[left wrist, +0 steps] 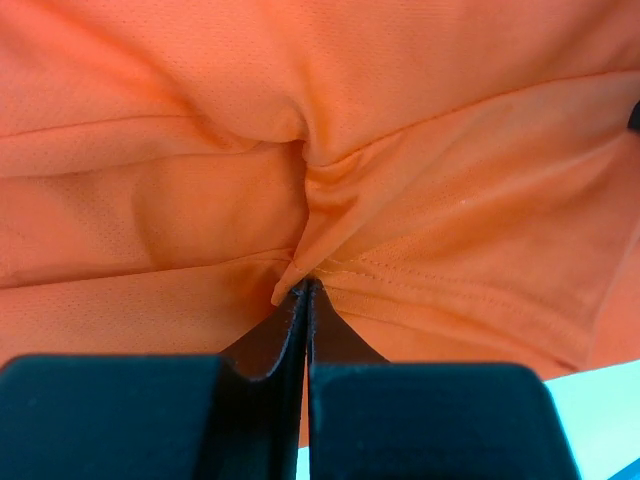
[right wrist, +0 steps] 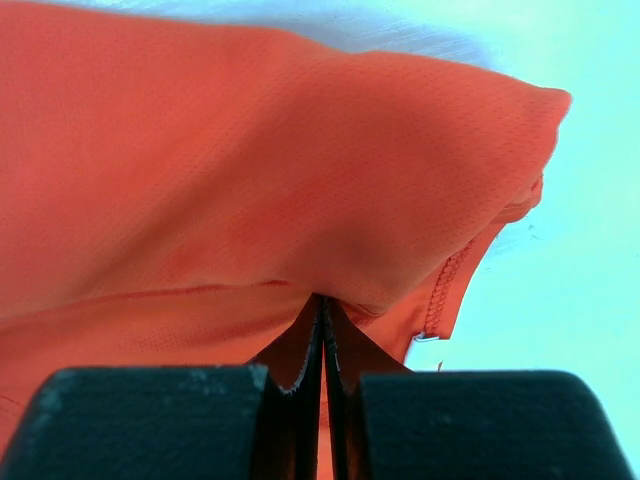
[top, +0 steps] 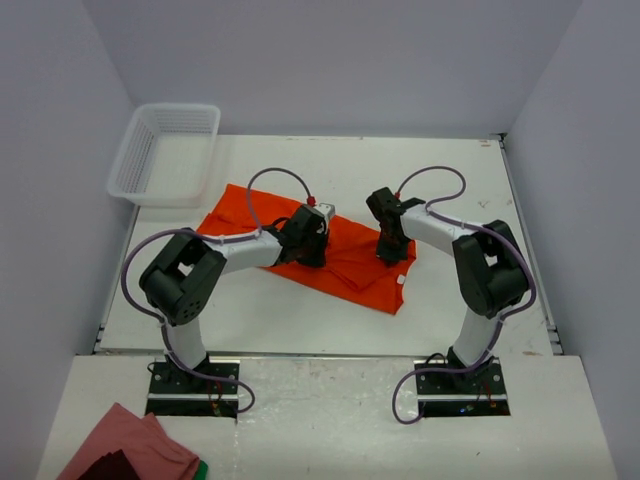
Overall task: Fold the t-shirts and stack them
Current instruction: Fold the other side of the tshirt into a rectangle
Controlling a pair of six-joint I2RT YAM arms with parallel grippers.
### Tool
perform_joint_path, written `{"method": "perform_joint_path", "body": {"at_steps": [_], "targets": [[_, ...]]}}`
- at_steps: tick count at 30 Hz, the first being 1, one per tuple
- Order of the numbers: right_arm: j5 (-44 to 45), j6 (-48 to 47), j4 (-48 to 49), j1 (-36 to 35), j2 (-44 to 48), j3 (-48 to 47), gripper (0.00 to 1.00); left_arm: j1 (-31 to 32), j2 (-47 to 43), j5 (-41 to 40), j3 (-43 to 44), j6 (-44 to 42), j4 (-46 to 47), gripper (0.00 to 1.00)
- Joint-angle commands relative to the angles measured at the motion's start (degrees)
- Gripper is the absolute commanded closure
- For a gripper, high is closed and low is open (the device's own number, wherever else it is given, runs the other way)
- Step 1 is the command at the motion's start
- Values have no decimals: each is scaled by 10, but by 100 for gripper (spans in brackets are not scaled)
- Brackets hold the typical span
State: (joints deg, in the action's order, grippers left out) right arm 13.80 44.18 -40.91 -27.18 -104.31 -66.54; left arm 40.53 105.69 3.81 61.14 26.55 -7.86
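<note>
Top external view: the white table (top: pixel 450 310) carries the orange-red shirt (top: pixel 350 272), lying rumpled across its middle, far left corner just beside a white basket (top: pixel 165 150). Now the left tool (left wrist: pixel 305 292), pinched tight on a stitched hem fold mid-shirt, and the right tool (right wrist: pixel 322 302), clamped on fabric near the shirt's right edge.

Plain orange-red t-shirt (top: pixel 350 270), no print, fine mesh weave w/ matching stitching, on white table (top: pixel 450 180). Far left: translucent white basket (top: pixel 180 107), grid-patterned sides. Left arm (top: pixel 235 250) & right arm (top: pixel 440 230): black joints, white links, lilac cables (top: pixel 127 272). Near left: dusty-pink cloth (top: pixel 130 445) w/ dark maroon patch, green scrap (top: pixel 200 468) at its edge. Walls (top: pixel 330 60) pale grey.
</note>
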Motion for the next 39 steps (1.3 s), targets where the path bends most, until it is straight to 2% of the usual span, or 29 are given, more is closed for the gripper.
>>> {"method": "perform_joint_path", "body": {"at_steps": [1,7,14,19,21,23,24,26,27,28,31,32,35,36,38,39], "targets": [[-12,13,5,10,-5,-17,100,-2,-36,-21,-42,8,-8,100],[-21,-4,10,13,-6,-22,100,-1,-48,-26,-54,10,-5,100],[3,-40,23,12,74,-6,100,2,-81,-37,8,-5,-32,100],[1,-79,29,13,126,-20,100,-2,-114,-140,57,-23,-96,100],[-9,-90,25,12,140,-37,100,-13,-112,-154,80,-26,-120,99],[-29,-100,29,13,148,-44,86,-47,-111,-124,92,-26,-118,99],[-33,-103,33,13,161,-42,57,-71,-110,-106,94,-23,-116,99],[-58,-108,49,12,183,-34,36,-88,-104,-100,103,-25,-116,100],[-68,-111,55,12,190,-26,35,-98,-99,-104,110,-32,-120,99],[-77,-114,58,12,193,-22,40,-103,-92,-106,132,-36,-124,99],[-85,-124,58,12,198,-16,73,-108,-69,-99,164,-40,-159,100],[-83,-128,51,13,196,-15,74,-108,-74,-84,158,-38,-148,100],[-77,-132,43,12,191,-15,74,-104,-90,-6,102,-17,-108,100],[-77,-134,47,12,191,-12,74,-101,-92,-6,102,-15,-102,100],[-130,-141,77,10,193,-3,59,-96,-94,-13,86,-14,-97,100],[-151,-146,94,8,195,14,43,-95,-94,-26,83,-16,-97,100]]}}
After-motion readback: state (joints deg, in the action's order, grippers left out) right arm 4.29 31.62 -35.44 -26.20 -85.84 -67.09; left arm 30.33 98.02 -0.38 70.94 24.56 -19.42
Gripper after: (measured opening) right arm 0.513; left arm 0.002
